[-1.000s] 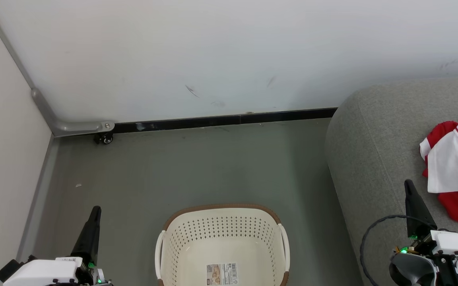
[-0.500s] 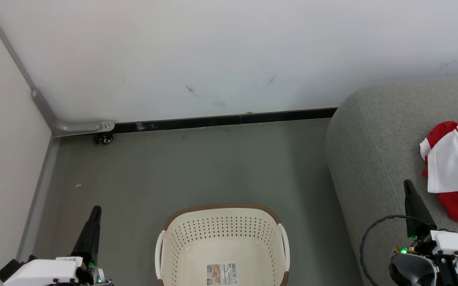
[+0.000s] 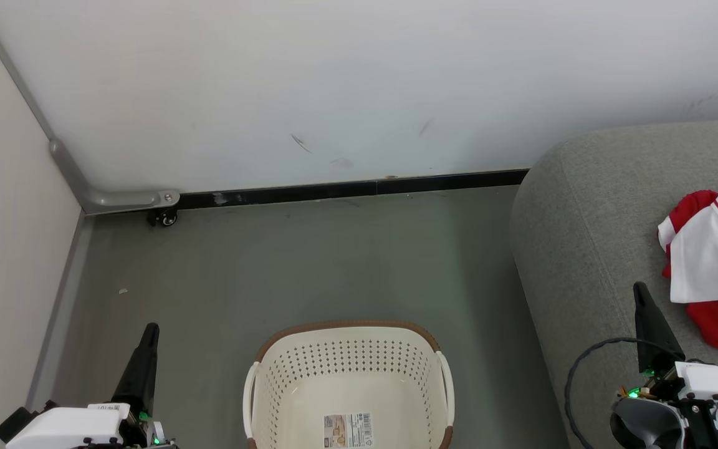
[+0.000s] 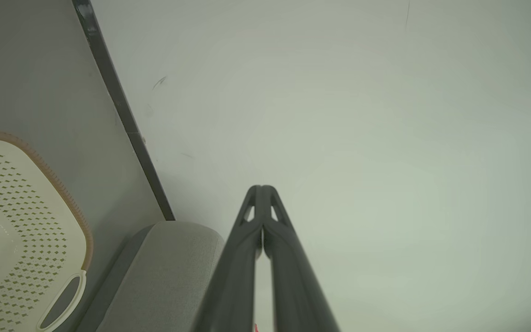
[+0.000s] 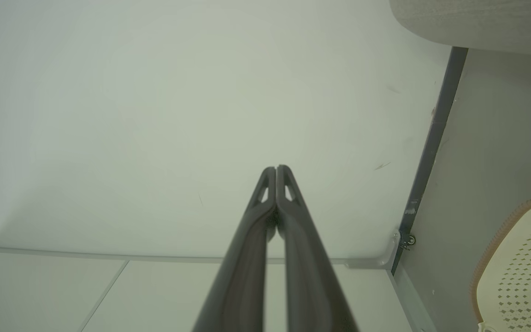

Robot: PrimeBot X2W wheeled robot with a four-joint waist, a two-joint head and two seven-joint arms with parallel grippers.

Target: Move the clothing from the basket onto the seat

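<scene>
Clothing (image 3: 717, 262) lies on seat (image 3: 583, 249): soft, light, limp; I'd pinch a raised fold. Basket (image 3: 346, 325) looks empty. Left claw (image 3: 149, 329), right claw (image 3: 639, 289) both closed, holding nothing.

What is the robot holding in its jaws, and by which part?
Nothing. Both pairs of jaws are shut together with nothing between them. The red clothing lies on the seat, and the basket looks empty.

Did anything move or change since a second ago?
No, nothing visibly changed. The red-and-white clothing lies on the grey seat as before. The basket stands on the floor with no clothing showing in it. The left gripper and right gripper stay shut, holding nothing.
</scene>
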